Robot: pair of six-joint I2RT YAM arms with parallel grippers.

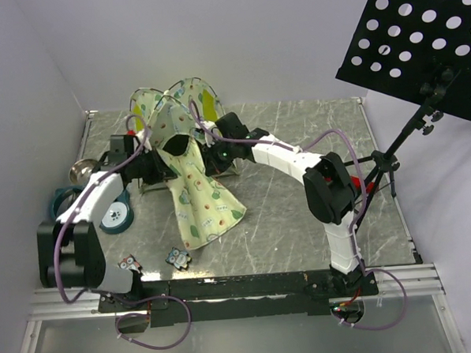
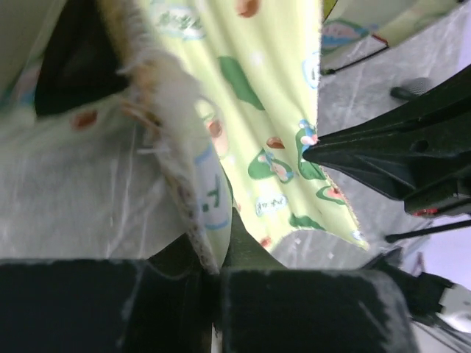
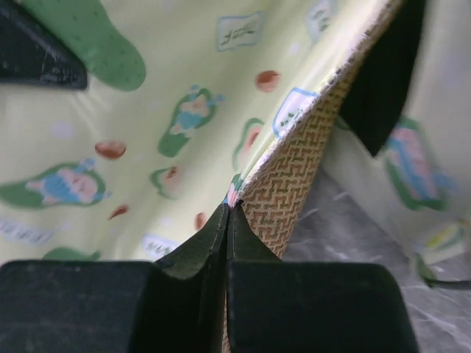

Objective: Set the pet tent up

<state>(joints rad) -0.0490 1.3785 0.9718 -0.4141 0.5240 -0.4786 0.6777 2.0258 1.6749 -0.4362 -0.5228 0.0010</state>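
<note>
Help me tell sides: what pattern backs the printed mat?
Tan woven zigzag on the mat; right wrist view shows it best.

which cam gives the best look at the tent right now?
Top external: only there does the tent show whole, standing behind the two grippers. The wrist views show just printed fabric close up, its edge pinched by the left gripper and the right gripper; that is the mat.

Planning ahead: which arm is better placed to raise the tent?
Neither: the left end effector is shut on the mat by its frayed edge; the right end effector pinches the same woven-backed sheet.
</note>
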